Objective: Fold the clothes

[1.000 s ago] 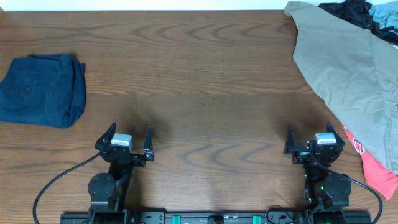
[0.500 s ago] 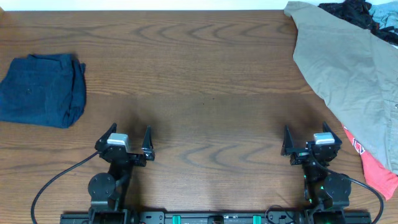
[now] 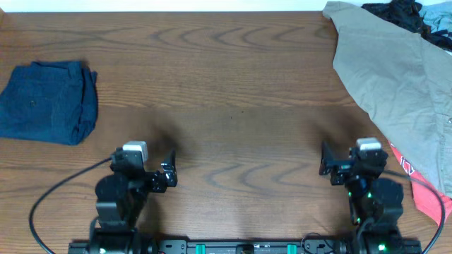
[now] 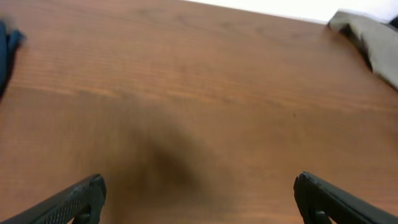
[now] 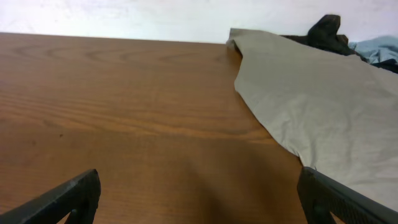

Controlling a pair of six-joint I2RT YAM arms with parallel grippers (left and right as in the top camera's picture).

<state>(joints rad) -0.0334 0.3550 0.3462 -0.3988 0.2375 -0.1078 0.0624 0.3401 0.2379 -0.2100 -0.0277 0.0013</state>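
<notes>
Overhead first: a brown wood-grain table [image 3: 233, 77] is seen, and the large khaki-tan cotton trousers [image 3: 395, 77] are spread unfolded over its far right corner, with one side cut off by the picture's right edge. A crumpled black garment [image 3: 395, 10] and a pale blue garment [image 3: 439, 17] are bunched at the trousers' far end. A red-orange cloth [image 3: 424, 194] shows at their near edge. Far across on the left, a folded pair of dark blue jeans [image 3: 46, 102] is laid flat, well apart from the trousers.

The left gripper [image 3: 144, 156] is held over bare wood at the near left with its jaws spread and nothing between them. The right gripper [image 3: 355, 152] is held at the near right, jaws likewise spread and empty, near the trousers' lower edge; whether cloth is touched cannot be told from here.

Now the left wrist view: two black fingers [image 4: 93, 190] are seen wide apart at the bottom corners, with only blurred wood between them. A sliver of the jeans is caught at the left edge and a corner of the trousers at the top right.

The right wrist view: black fingertips [image 5: 87, 186] are again set wide apart and nothing is gripped. The trousers are draped ahead and to the right, smooth and flat, with the black and pale blue garments behind them against a white wall [image 5: 124, 18].
</notes>
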